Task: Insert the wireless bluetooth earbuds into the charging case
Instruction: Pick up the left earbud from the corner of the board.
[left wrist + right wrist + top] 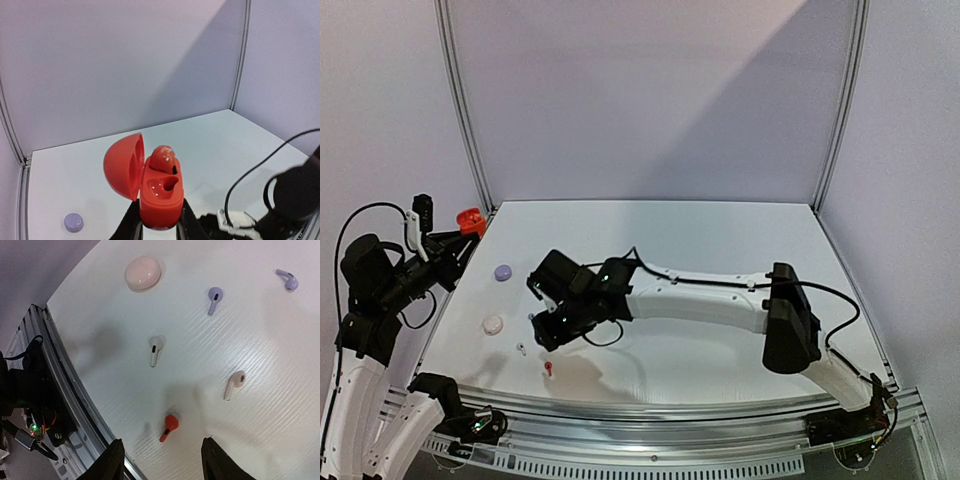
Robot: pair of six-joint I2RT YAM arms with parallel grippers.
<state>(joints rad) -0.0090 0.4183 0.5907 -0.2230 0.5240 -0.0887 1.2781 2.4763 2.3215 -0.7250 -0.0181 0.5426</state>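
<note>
Right pincer (165,464) spread; loose red earbud (169,426) on table (280,405) just ahead, between its fingers. Left pincer (159,226) pinches open red case (161,197), second red earbud (162,159) seated inside.

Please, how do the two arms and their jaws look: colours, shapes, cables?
The left arm and right arm have smooth white tubular links and bulky black joints. Thin black cables loop loosely beside them. The jaws are black and flat. No markings are readable.
</note>
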